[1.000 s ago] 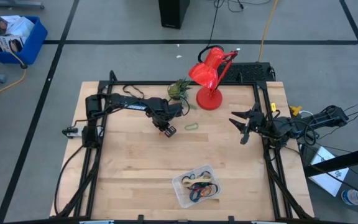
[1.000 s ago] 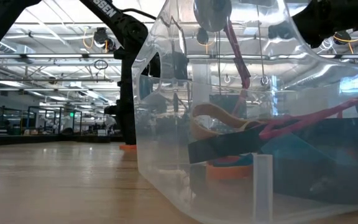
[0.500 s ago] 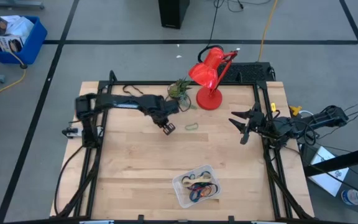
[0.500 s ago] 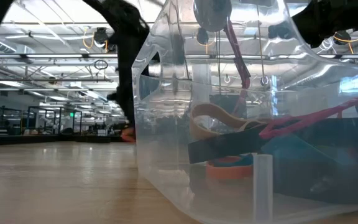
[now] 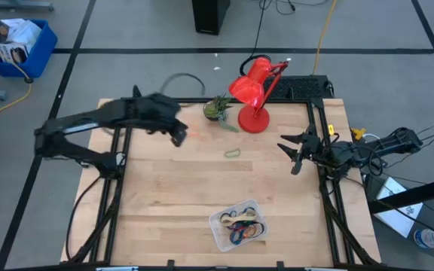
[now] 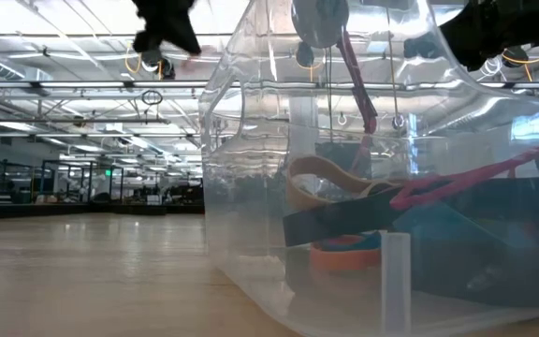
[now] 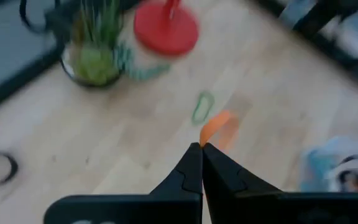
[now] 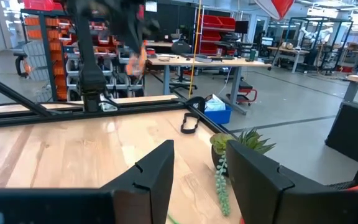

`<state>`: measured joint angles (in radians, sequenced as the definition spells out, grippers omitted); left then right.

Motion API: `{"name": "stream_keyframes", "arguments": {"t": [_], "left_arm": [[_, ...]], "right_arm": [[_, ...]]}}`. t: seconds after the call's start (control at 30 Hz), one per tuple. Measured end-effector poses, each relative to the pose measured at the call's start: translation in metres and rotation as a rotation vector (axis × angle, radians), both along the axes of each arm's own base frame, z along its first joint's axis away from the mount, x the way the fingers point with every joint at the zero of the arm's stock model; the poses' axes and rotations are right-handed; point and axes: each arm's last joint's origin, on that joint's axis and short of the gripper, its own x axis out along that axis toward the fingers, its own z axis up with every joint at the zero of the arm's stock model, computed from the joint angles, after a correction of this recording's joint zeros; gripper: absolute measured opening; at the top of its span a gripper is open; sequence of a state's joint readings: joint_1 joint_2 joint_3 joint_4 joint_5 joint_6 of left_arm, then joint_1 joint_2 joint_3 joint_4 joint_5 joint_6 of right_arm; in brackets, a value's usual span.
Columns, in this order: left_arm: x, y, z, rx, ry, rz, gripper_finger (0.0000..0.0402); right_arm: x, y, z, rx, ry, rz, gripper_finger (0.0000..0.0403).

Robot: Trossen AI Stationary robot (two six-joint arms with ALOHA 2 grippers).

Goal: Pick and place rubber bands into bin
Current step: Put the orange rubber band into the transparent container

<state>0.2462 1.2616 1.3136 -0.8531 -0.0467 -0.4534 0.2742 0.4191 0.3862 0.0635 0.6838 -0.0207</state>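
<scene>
We see left gripper (image 7: pixel 201 147) above surface (image 5: pixel 164 196), jaws pinching orange band (image 7: pixel 218 129); right gripper (image 5: pixel 292 154) at 3 o'clock, jaws wide, w/ nothing.

An orange rubber band (image 7: pixel 217 129) is dangling, pinched in the closed left end effector (image 7: pixel 201 148). A green band (image 5: pixel 233 153) is lying flat on the surface. The clear bin (image 5: pixel 218 221) is holding what looks like a colourful tangle of bands (image 5: pixel 246 226).

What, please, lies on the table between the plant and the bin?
In the high view, one green rubber band lies on the wood between the plant and the bin; the rest of that stretch is bare.
</scene>
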Motion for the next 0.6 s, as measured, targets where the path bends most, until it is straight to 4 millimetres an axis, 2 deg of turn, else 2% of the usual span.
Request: {"name": "stream_keyframes", "arguments": {"t": [0.17,0.3,0.47,0.6], "left_arm": [[-0.035,-0.011,0.039,0.092,-0.231,-0.039,0.0003],[-0.051,-0.020,0.063,0.159,-0.404,-0.152,0.0005],[-0.053,-0.030,0.080,0.194,-0.574,-0.290,0.0004],[-0.039,-0.041,0.093,0.171,-0.757,-0.513,0.0003]], "right_arm": [[0.000,0.000,0.000,-0.016,0.005,0.001,0.0144],[0.000,0.000,0.003,-0.018,-0.019,0.001,0.0144],[0.000,0.000,0.004,-0.036,-0.019,0.002,0.0144],[0.000,0.000,0.004,-0.037,-0.019,0.002,0.0144]]}}
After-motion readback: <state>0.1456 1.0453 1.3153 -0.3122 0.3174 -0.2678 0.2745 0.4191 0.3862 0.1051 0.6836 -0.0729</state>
